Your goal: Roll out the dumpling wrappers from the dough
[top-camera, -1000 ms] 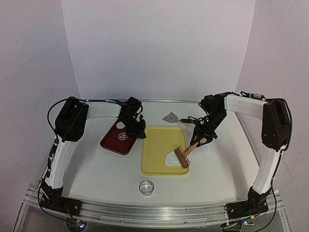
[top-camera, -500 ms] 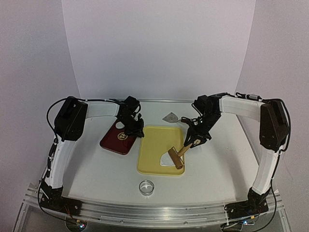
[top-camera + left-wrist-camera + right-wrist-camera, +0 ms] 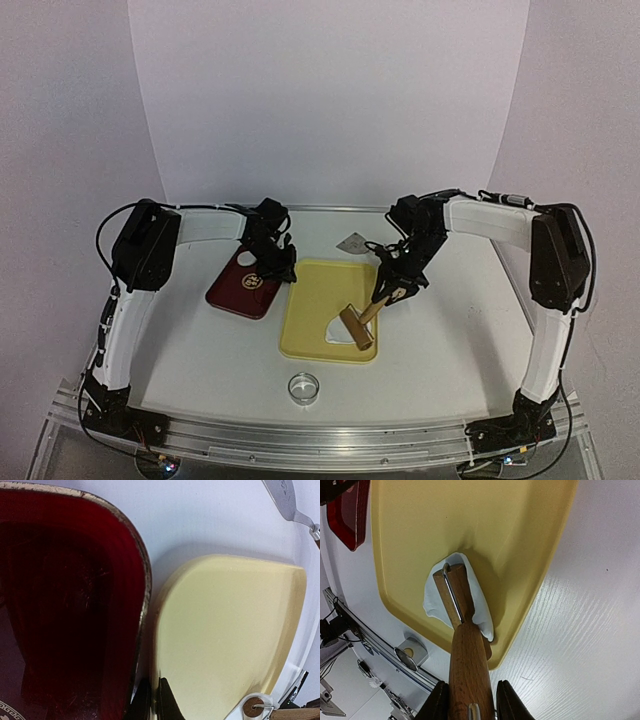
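Note:
The dough (image 3: 336,331) (image 3: 434,600) is a thin white sheet on the yellow board (image 3: 315,300) (image 3: 470,525) (image 3: 225,630), near its front right corner. A wooden rolling pin (image 3: 357,326) (image 3: 454,595) rests on the dough. My right gripper (image 3: 391,291) (image 3: 468,702) is shut on its handle. My left gripper (image 3: 283,271) (image 3: 151,705) is shut on the board's far left edge, next to the red plate (image 3: 242,284) (image 3: 65,595). One dumpling wrapper is on the red plate.
A shiny ring cutter (image 3: 303,387) (image 3: 410,652) stands on the table in front of the board. A metal scraper (image 3: 352,242) (image 3: 284,500) lies behind the board. The table's near rail (image 3: 320,440) runs along the front.
The right gripper has pushed the rolling pin left and nearer over the dough. The yellow board has slid left with it, and the left gripper has shifted slightly left.

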Controlling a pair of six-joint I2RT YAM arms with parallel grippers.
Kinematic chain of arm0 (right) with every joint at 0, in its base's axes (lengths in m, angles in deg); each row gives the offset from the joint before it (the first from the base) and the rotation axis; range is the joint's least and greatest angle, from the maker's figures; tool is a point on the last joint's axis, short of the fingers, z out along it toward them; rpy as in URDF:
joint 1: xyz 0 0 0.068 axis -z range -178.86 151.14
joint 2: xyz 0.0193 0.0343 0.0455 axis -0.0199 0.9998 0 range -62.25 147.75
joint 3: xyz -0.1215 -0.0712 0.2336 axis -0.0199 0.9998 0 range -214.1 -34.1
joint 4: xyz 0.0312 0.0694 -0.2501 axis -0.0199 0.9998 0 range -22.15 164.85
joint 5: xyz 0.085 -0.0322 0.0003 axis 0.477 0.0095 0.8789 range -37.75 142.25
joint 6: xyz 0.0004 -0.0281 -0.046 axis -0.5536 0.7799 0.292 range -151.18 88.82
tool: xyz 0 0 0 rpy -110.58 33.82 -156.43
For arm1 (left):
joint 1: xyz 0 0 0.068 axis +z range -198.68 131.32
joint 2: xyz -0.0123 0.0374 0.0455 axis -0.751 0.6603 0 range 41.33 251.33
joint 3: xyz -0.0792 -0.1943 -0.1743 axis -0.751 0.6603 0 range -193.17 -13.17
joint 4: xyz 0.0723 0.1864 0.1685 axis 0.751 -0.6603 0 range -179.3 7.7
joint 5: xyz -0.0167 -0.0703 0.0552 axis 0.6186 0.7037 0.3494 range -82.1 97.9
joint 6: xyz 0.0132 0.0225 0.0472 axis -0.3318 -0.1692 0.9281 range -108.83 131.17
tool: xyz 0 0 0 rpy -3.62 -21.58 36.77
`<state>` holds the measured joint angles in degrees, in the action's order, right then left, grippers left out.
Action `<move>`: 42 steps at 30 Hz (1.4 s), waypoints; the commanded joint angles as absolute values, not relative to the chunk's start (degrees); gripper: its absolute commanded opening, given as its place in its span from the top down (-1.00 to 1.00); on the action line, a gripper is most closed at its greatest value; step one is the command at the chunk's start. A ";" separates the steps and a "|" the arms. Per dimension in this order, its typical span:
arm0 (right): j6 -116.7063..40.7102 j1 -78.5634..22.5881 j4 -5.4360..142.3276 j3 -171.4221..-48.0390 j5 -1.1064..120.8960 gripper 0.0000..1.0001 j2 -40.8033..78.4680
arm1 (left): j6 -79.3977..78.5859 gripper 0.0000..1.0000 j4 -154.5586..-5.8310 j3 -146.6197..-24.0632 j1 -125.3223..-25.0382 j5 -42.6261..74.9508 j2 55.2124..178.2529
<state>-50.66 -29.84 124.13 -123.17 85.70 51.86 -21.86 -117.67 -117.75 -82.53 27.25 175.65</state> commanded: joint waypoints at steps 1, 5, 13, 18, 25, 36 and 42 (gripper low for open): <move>-48.28 -33.74 122.05 -119.79 70.27 1.00 59.87 | -23.29 1.00 -115.09 -117.19 -83.53 24.80 174.77; -46.17 -34.46 122.04 -121.96 74.82 1.00 57.33 | -23.78 1.00 -114.95 -116.60 -83.75 24.09 174.13; -42.64 -35.16 121.92 -126.55 87.26 1.00 49.57 | -24.84 1.00 -114.41 -116.24 -83.84 23.81 173.50; -44.03 -35.16 122.25 -128.47 84.90 1.00 43.50 | -24.95 1.00 -114.47 -116.47 -83.92 23.26 172.79; -48.32 -33.65 123.79 -132.75 74.51 1.00 36.35 | -24.26 0.76 -114.03 -116.08 -83.92 23.40 169.98; -50.99 -16.06 123.11 -124.30 74.45 1.00 29.25 | -21.53 -0.26 -114.11 -119.53 -84.09 25.12 162.82; -52.87 -5.70 109.71 -108.61 91.16 1.00 26.41 | -21.04 -0.53 -111.24 -114.23 -84.06 24.62 155.08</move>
<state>-50.93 -10.67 120.04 -117.19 77.82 29.72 -21.95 -114.62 -116.44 -83.88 24.72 163.60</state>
